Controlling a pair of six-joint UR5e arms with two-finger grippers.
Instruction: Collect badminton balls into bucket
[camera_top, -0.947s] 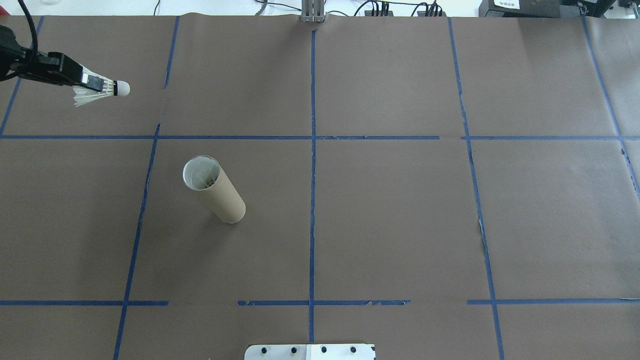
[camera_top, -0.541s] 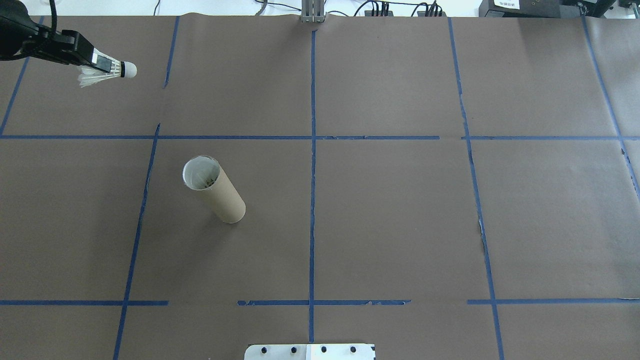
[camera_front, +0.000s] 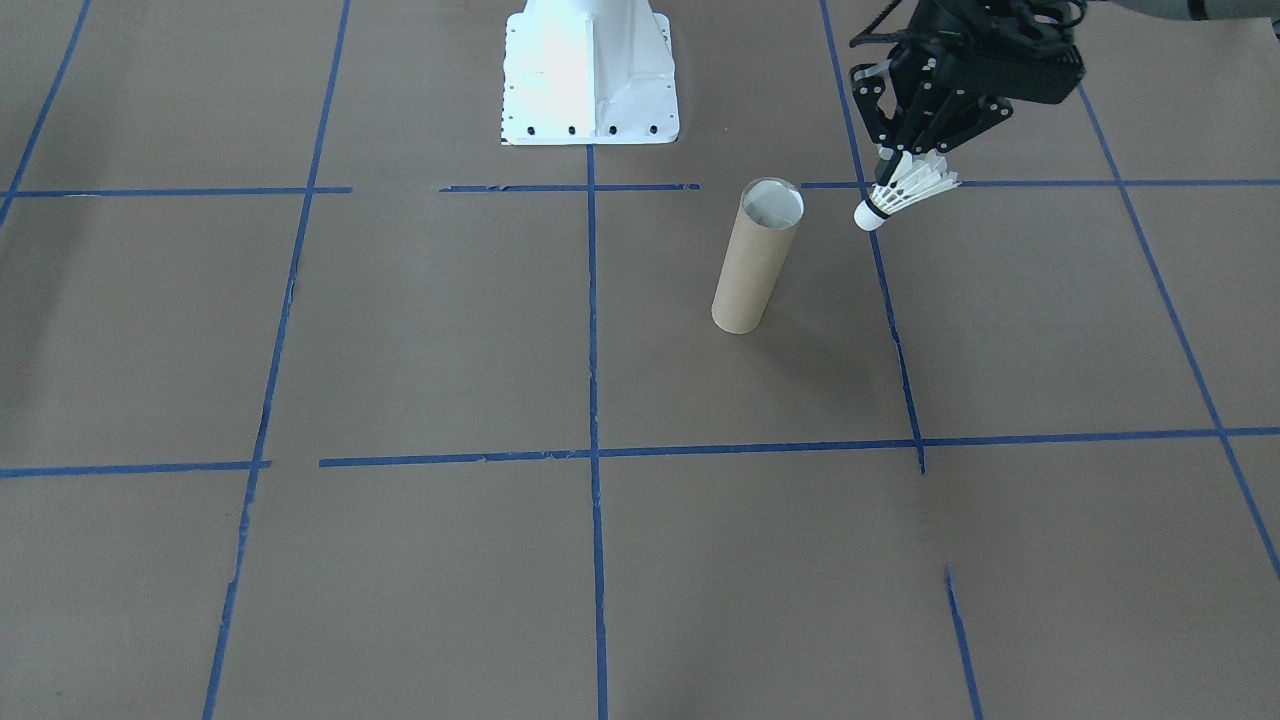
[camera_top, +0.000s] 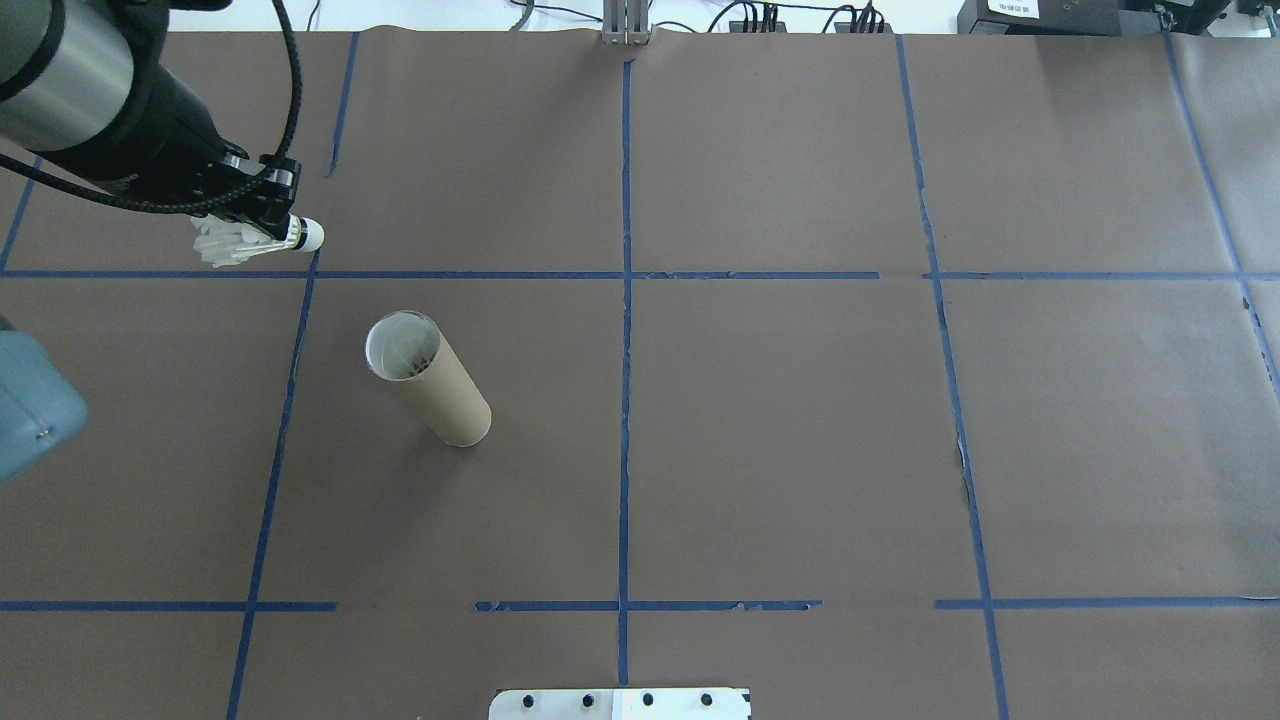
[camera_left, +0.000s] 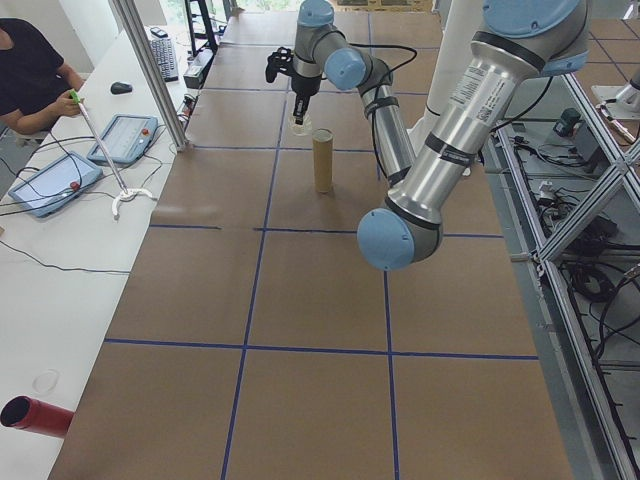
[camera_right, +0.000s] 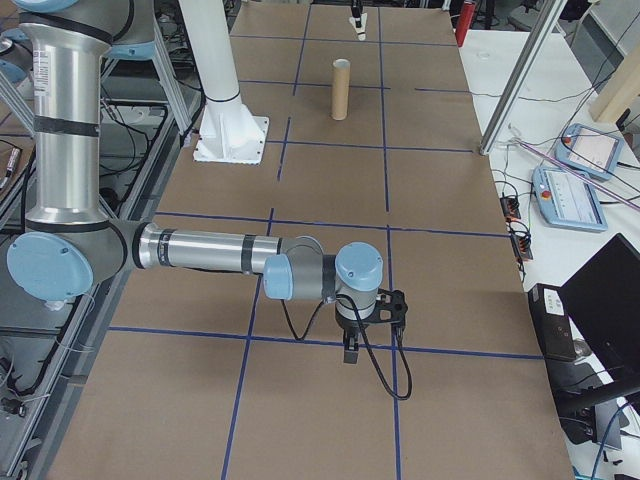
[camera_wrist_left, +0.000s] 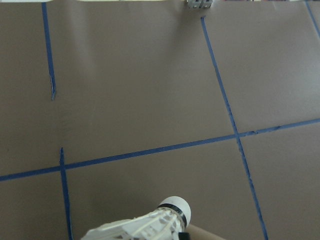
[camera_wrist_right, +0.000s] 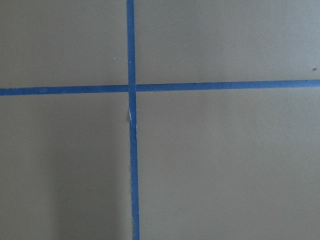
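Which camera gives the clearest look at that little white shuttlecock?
The front-facing view: the whole shuttlecock hangs in the left pincer, cork tip down, beside the tube. Overhead hides part of its feathers, the left wrist camera crops it, and the side views show it tiny.

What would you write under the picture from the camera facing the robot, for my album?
Left end effector carries the shuttlecock, cork tip down, beside the mouth of the upright cardboard tube.
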